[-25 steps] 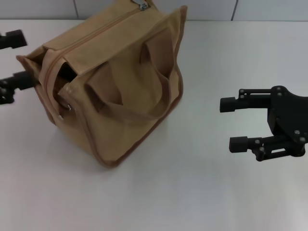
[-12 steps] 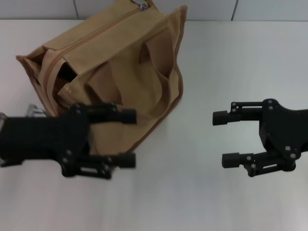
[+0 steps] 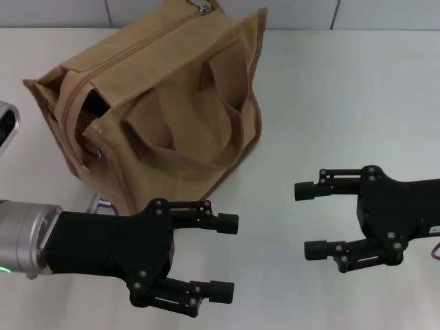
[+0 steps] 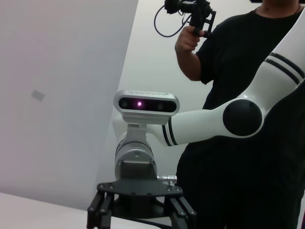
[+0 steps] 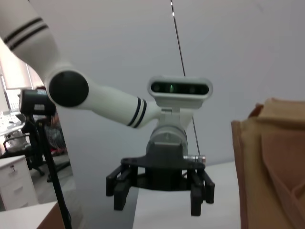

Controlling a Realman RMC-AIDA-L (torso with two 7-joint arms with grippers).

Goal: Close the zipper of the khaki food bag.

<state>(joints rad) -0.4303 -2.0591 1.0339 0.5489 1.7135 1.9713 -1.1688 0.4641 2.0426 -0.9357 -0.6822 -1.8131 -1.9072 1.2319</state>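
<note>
The khaki food bag [image 3: 179, 130] stands at the back left of the table, with its two strap handles lying on the side that faces me. Its zipper [image 3: 137, 45] runs along the top panel and gapes open at the left end. The silver pull [image 3: 204, 9] sits at the far end by the wall. My left gripper [image 3: 225, 258] is open and empty, in front of the bag and pointing right. My right gripper [image 3: 307, 221] is open and empty, right of the bag and pointing left at the left gripper. The bag's edge [image 5: 271, 162] shows in the right wrist view.
The bag stands on a white table [image 3: 344, 89], with a tiled wall behind it. A silver eyelet [image 3: 97, 154] is on the bag's left side. The left wrist view shows the right gripper [image 4: 141, 218] and a person in black [image 4: 238, 62] holding a camera. The right wrist view shows the left gripper [image 5: 159, 198].
My left arm has swung from the far left of the bag down to the table's front, now below the bag. My right gripper has moved a little left and nearer. The bag has not moved.
</note>
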